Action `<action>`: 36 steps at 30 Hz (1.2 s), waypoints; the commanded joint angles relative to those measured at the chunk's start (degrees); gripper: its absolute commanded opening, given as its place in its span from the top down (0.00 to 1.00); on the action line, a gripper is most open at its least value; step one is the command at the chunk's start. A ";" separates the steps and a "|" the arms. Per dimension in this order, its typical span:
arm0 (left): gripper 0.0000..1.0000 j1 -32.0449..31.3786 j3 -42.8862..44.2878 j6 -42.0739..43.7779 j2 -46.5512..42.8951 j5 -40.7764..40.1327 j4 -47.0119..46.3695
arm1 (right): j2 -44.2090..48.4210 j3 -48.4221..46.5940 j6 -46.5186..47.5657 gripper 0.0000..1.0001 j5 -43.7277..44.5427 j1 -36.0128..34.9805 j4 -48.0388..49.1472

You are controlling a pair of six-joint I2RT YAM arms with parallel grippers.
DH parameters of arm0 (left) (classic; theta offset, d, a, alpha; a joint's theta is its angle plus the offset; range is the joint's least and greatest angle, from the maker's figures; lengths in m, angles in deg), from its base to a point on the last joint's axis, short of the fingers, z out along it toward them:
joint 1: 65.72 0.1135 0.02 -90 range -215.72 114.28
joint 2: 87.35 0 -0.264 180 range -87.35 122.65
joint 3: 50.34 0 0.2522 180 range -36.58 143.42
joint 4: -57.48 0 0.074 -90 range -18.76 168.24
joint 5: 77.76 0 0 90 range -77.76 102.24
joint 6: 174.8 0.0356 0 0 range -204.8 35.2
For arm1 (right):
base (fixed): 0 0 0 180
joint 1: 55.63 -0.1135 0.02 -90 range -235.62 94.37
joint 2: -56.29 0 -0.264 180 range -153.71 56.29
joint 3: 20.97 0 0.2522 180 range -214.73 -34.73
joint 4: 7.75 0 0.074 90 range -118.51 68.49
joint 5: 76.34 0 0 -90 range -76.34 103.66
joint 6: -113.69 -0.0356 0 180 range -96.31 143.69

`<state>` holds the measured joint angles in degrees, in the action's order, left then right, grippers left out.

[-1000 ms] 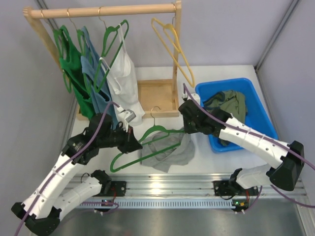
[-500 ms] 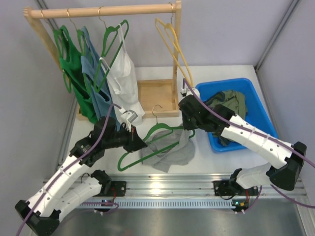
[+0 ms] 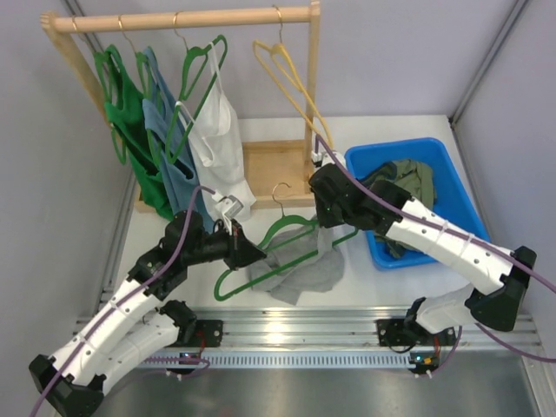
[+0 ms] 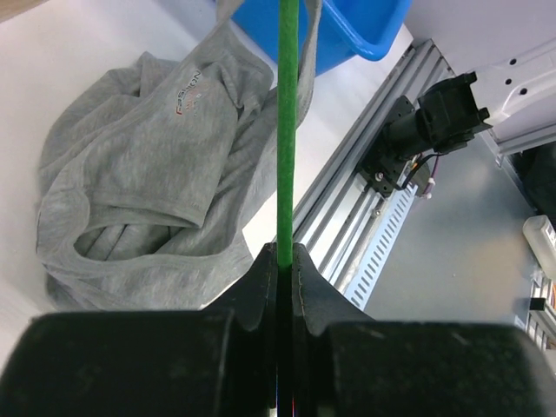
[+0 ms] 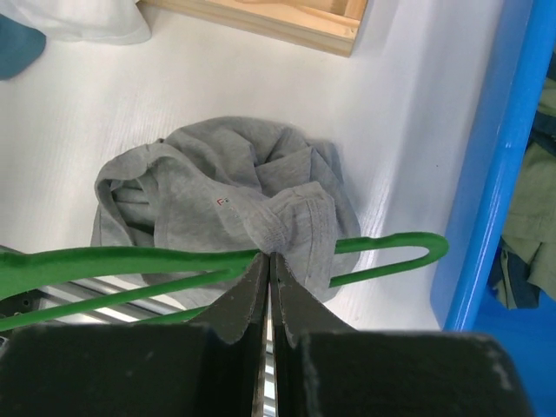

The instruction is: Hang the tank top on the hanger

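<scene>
Overhead, two white-and-black robot arms reach from the bottom of the frame toward the middle of a white tabletop (image 3: pixel 365 278). The left tool (image 3: pixel 252 254) is clenched on the thin bright green hanger (image 4: pixel 285 130); in the left wrist view its two black fingers (image 4: pixel 261 278) press together on the wire, which runs straight up the middle of that picture. The hanger is tilted across the centre of the overhead frame, low end toward the lower left, metal hook pointing up. The light grey tank top (image 3: pixel 308 274) is a crumpled heap on the tabletop just below and right of centre, under the hanger, with one part drawn up to the right tool (image 3: pixel 328 228). That tool is clenched on a fold of grey fabric right where the green wire passes; whether the wire is also between its fingers cannot be told. In the right wrist view the hanger's rounded end loops out to the right of the fingers. A blue bin (image 3: pixel 400 146) at the right holds an olive-green garment (image 3: pixel 408 182). A wooden rack (image 3: pixel 182 17) across the upper left carries a white tank top (image 3: pixel 217 143), other hung garments and a bare yellow hanger (image 3: pixel 294 85).
</scene>
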<state>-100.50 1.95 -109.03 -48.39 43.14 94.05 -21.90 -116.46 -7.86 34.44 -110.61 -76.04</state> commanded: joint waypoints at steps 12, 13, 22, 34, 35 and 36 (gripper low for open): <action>1.00 -2.30 -1.08 -1.96 1.20 -2.94 -12.00 | -0.21 -6.33 1.05 1.00 0.93 -1.71 -0.41; 1.00 -2.48 -1.17 -1.88 1.38 -3.55 -12.26 | -0.21 -6.42 1.14 1.00 0.93 -1.88 -0.50; 1.00 -5.11 -0.73 0.41 2.88 -8.57 -13.58 | 1.29 -7.12 1.49 1.00 1.37 -1.97 -1.55; 1.00 -7.57 -0.46 0.68 4.72 -6.55 -16.64 | 3.49 -4.67 5.35 0.88 1.64 -1.97 1.78; 1.00 -8.36 -1.95 0.24 4.55 -6.46 -20.14 | 3.92 -4.31 5.88 0.87 0.94 -1.97 3.01; 1.00 -8.80 -2.48 -0.64 4.55 -6.64 -21.48 | 4.01 -4.14 6.41 0.84 0.50 -1.88 3.54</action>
<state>-107.76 0.22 -108.86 -43.70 34.92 83.73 -20.19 -120.00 -4.37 35.01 -111.76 -76.36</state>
